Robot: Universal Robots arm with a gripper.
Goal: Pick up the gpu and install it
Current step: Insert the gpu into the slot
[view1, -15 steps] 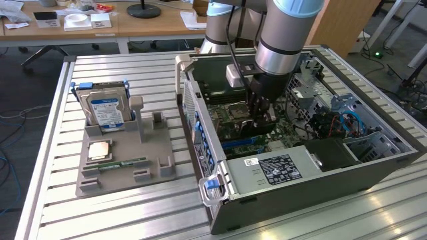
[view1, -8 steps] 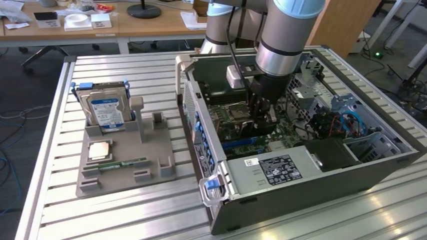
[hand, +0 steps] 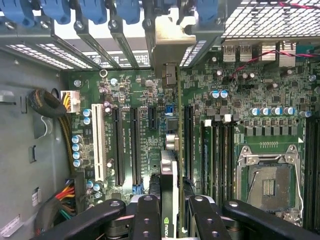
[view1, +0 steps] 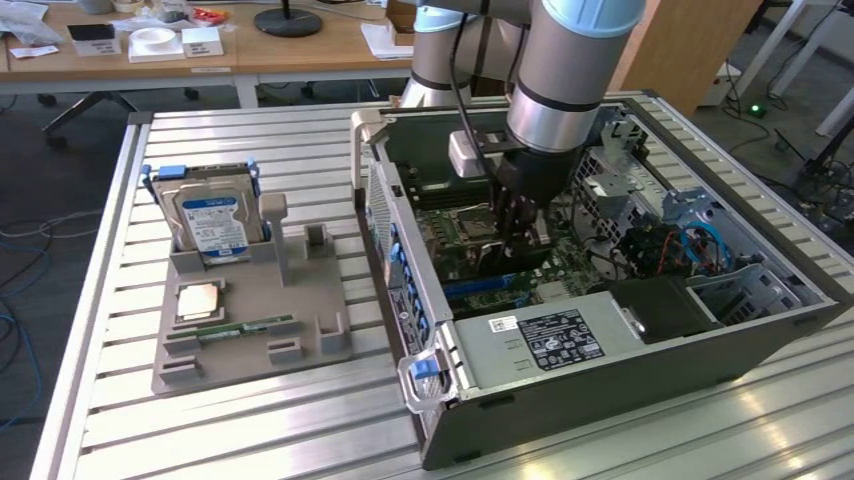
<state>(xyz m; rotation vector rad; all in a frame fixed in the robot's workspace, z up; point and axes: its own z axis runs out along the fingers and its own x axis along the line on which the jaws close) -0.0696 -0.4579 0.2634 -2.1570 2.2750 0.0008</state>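
Right now, in the wrist view, I see the gripper closest to me, its two black fingers pressed on either side of the gpu, so the card is clamped edge-on between them. It stands on its thin edge and its long axis runs straight away from the fingers toward the rear wall of the case. The pale metal bracket is at the far end, close to the row of rear slot openings with blue latches.

Under the card I see the motherboard. The long black expansion slots lie parallel to the card, and I judge this to be the relation that matters: the card's bottom edge looks lined up with a slot that it mostly hides, but I cannot tell if it is already touching or seated. The empty CPU socket is beside it, well apart.

From the exterior view, the arm reaches down into the open computer case. Farther toward the exterior view's left, the grey holder tray carries the hard drive.
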